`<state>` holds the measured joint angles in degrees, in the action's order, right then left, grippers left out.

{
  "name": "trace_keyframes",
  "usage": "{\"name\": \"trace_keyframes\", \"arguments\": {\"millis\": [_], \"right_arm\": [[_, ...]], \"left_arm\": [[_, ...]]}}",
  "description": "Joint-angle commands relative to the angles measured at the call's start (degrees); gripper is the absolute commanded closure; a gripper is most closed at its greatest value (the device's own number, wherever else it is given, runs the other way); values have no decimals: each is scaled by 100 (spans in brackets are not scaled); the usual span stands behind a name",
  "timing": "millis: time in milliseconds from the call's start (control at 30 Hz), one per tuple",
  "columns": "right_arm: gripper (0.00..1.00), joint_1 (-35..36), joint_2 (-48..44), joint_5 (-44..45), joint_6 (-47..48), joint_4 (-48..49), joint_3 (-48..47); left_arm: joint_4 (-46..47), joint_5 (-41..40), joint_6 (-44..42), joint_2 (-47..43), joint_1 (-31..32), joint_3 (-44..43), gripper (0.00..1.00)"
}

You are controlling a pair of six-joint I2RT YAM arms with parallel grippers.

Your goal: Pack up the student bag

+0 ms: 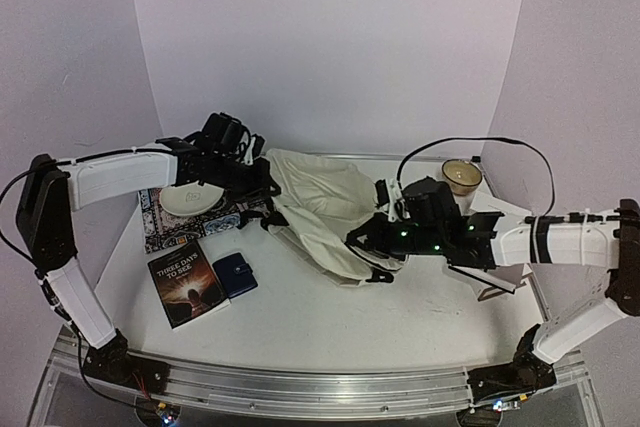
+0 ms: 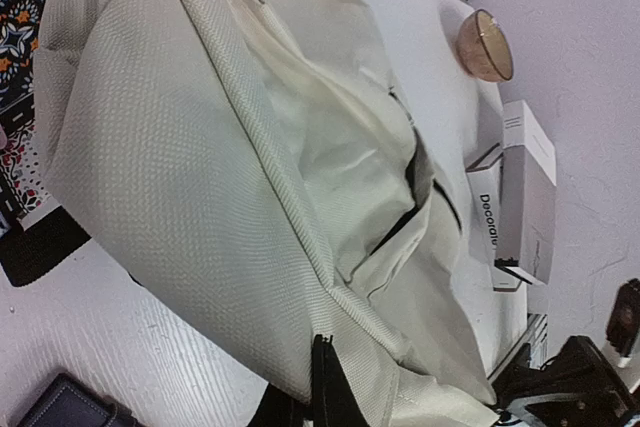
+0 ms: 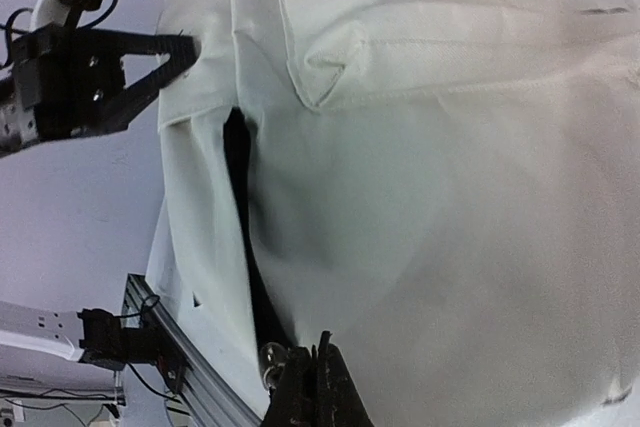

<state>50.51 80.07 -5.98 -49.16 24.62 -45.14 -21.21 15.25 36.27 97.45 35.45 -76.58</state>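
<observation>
The student bag (image 1: 320, 209), between the two tools, is cream with a fine dotted weave, black zipper lines and black straps. The left tool (image 1: 268, 185) is black on a white arm. The right tool (image 1: 360, 239) is also black, with small green lights behind it. Beside the left tool is a dark blue mat (image 1: 160, 230) with a red, white and orange floral pattern, carrying a white plate (image 1: 192, 197). Below that tool, a book (image 1: 187, 285) has a black cover with an orange glow and white lettering, and next to it is a navy pouch (image 1: 235, 274). Beyond the right tool are an amber glass (image 1: 461, 176) bowl and a white box (image 2: 527, 182) with black lettering. The table (image 1: 330, 322) is white.
</observation>
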Motion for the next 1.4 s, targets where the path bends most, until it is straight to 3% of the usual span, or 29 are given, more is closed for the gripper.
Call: {"name": "trace_keyframes", "arguments": {"millis": [0,233,300,400,500,600,867,1233,1367], "right_arm": [[100,26,-621,356,488,-1106,360],[100,245,-238,342,752,-945,184],[100,304,8,446,789,-740,17],[100,332,374,576,814,-375,-233],[100,340,735,598,859,-82,-481],[100,367,1100,598,902,65,-748],[100,487,1734,576,953,341,-1298],[100,701,2206,526,1050,476,-1842],[100,763,2303,506,1071,500,-1926]], "left_arm": [[470,-347,-207,563,-373,-278,100],[488,-156,-512,1625,-539,-1017,97],[507,102,-421,1621,-532,-1032,86],[504,-165,-164,1374,-526,-735,59],[467,-299,96,1043,-531,-253,46],[473,51,548,780,-499,292,41],[830,467,1267,141,219,1290,38],[2750,770,2810,-426,527,2711,38],[3025,734,3026,-363,626,2729,39]]}}
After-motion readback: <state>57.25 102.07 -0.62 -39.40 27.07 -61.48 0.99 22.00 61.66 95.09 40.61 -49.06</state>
